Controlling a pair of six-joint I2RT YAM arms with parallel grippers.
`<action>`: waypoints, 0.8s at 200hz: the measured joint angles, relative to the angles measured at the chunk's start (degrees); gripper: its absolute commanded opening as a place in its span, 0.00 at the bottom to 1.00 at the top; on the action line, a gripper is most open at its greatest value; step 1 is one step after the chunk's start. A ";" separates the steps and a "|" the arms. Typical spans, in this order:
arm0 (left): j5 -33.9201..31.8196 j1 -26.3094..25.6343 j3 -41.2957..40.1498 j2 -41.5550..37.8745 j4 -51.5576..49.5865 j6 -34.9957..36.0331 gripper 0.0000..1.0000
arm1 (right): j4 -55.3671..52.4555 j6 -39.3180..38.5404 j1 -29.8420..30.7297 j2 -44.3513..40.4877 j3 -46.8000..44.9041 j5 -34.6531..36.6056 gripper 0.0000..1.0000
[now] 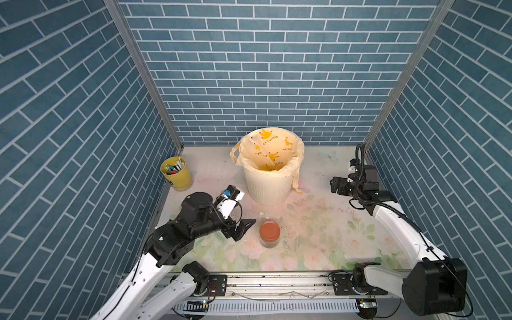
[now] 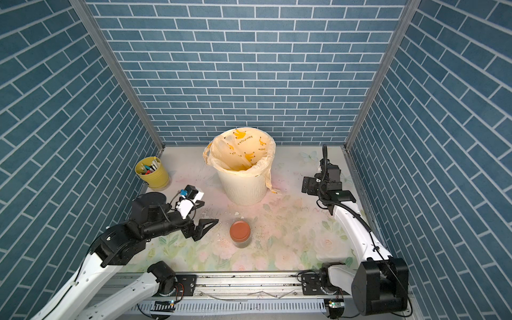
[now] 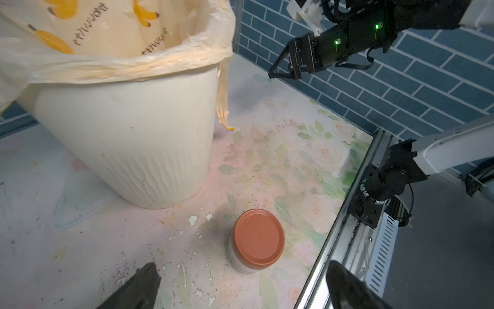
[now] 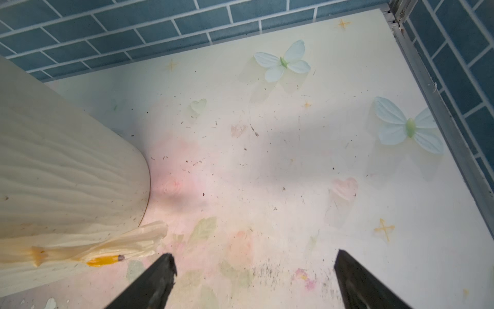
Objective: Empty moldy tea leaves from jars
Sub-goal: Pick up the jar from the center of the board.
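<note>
The jar (image 1: 269,234) (image 2: 240,234) stands upright on the floral mat with its reddish-brown lid on. No dark stuff shows through the glass under the lid. My left gripper (image 1: 246,230) (image 2: 208,229) is open just left of the jar and does not touch it. In the left wrist view the jar (image 3: 256,240) sits a little beyond the wide-apart fingertips (image 3: 149,273). My right gripper (image 1: 333,185) (image 4: 254,255) hangs open and empty at the far right, over bare mat beside the bin.
A cream ribbed bin (image 1: 270,191) (image 3: 133,133) (image 4: 53,174) lined with a banana-print bag stands behind the jar. A yellow cup of pens (image 1: 177,174) sits at the back left. White crumbs (image 3: 192,220) and dark specks litter the mat. A metal rail (image 1: 277,282) runs along the front edge.
</note>
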 measured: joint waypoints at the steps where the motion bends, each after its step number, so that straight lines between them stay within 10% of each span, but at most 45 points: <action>1: -0.81 -0.96 0.24 0.44 -0.24 0.02 0.98 | -0.17 0.00 0.04 -0.09 0.04 0.02 0.94; 48: -22.29 -16.04 5.42 17.31 -3.65 -0.02 0.95 | -4.83 0.02 0.81 -2.54 1.16 0.61 0.94; 160: -26.82 -29.64 1.95 27.06 2.19 -8.46 0.96 | -7.93 1.40 2.05 -2.71 0.94 -2.14 0.94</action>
